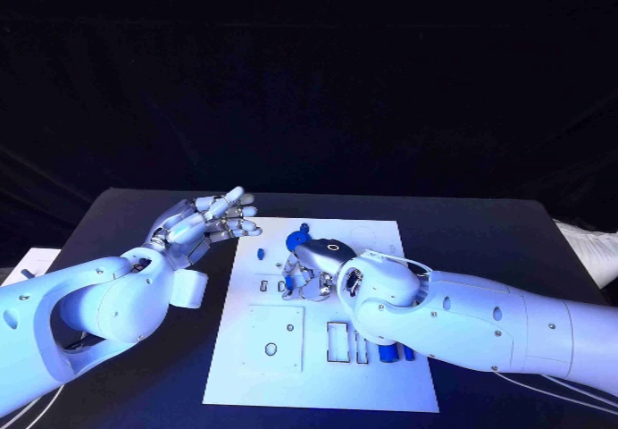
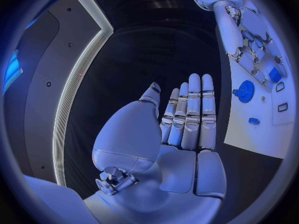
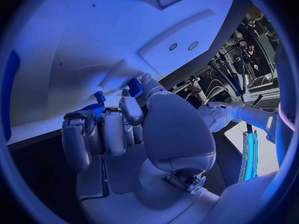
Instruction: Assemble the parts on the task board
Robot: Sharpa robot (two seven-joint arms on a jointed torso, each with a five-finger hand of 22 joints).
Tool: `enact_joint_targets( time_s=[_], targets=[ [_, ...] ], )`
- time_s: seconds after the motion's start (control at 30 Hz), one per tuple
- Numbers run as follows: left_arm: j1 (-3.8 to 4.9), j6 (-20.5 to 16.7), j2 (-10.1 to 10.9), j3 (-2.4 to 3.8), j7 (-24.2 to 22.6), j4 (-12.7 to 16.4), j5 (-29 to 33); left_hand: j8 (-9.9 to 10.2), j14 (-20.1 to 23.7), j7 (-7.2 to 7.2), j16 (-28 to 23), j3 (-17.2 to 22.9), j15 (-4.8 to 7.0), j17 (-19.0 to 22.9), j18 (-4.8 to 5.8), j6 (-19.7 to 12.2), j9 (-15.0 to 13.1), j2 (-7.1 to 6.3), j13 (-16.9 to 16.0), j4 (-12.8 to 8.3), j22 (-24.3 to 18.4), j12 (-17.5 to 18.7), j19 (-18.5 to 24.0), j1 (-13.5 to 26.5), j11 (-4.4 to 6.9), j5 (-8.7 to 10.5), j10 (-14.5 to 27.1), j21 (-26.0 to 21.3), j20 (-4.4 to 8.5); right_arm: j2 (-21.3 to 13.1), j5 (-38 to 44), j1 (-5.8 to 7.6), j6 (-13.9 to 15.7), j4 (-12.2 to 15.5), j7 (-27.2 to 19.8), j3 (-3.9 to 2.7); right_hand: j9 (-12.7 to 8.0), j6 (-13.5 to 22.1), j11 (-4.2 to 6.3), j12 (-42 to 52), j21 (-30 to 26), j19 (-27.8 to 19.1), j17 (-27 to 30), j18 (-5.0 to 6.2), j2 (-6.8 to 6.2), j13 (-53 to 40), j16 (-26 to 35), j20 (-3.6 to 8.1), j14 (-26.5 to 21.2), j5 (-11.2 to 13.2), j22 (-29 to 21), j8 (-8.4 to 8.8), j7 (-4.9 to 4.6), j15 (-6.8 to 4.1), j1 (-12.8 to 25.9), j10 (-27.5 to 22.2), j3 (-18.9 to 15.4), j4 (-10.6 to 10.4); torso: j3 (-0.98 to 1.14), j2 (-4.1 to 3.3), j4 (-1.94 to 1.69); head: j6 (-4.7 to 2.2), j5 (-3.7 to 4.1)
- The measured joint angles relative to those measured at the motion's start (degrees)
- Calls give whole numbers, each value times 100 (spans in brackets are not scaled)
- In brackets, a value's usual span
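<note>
On the near half of the flat white rectangular task board (image 1: 258,375) sit a raised square plate with an oval hole (image 1: 273,338) and a row of empty rectangular slots with blue parts beside them, partly under the white right arm. Farther up the board, the silver many-fingered right hand (image 1: 313,268) is bent down over the board's middle — in the right wrist view its fingers (image 3: 112,129) curl inward, and the thumb tip touches a small blue block (image 3: 135,87); whether it truly grips the piece I cannot tell. Just beyond lies a round blue gear-like part (image 1: 299,239). At the board's left edge, the silver left hand (image 1: 206,219) is raised off the black table (image 1: 142,210) — fingers straight, side by side, holding nothing.
</note>
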State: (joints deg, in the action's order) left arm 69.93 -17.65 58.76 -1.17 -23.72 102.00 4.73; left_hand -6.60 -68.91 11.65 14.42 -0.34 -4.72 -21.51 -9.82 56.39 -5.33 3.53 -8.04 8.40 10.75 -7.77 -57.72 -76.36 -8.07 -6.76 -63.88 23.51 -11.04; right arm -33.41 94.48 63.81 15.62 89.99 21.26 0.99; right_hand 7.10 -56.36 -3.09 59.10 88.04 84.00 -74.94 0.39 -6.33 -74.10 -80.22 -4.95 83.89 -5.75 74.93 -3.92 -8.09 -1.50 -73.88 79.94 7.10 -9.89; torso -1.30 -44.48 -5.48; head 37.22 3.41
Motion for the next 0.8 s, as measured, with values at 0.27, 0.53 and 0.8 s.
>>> enact_joint_targets(
  time_s=[0.27,0.53,0.8],
  targets=[
    [0,0,-1,0,3,-9,0,0,0,0,0,0,0,-7,0,0,0,0,0,0,0,0,0,0,0,0,0,0,0,-54,-2,-26,336,17,4,8,-39,56,0,0,0,0,0,0,0,3,0,0,12,0,-1,52,-56,29,0,0,-46,-46,2,1,-1,-26,-6],
    [0,0,-1,0,36,-55,-11,0,0,0,0,0,0,-13,0,0,-6,0,0,0,0,0,0,0,0,0,0,0,0,-142,-33,-36,829,108,-236,8,-39,57,0,0,0,0,1,0,-1,15,35,0,12,-69,-1,52,-56,29,-1,0,-109,-109,5,1,3,-38,-9],
    [0,1,-56,-1,188,-175,-157,34,-428,-73,276,-65,134,-276,1,73,-21,0,-7,-65,185,33,-421,0,65,0,-65,345,138,-387,-130,-29,1211,373,-661,-8,-33,57,-21,0,0,0,2,0,-26,26,35,1,12,-103,-2,18,-56,29,-26,-20,-221,-221,9,5,0,-46,-23]
  ],
)
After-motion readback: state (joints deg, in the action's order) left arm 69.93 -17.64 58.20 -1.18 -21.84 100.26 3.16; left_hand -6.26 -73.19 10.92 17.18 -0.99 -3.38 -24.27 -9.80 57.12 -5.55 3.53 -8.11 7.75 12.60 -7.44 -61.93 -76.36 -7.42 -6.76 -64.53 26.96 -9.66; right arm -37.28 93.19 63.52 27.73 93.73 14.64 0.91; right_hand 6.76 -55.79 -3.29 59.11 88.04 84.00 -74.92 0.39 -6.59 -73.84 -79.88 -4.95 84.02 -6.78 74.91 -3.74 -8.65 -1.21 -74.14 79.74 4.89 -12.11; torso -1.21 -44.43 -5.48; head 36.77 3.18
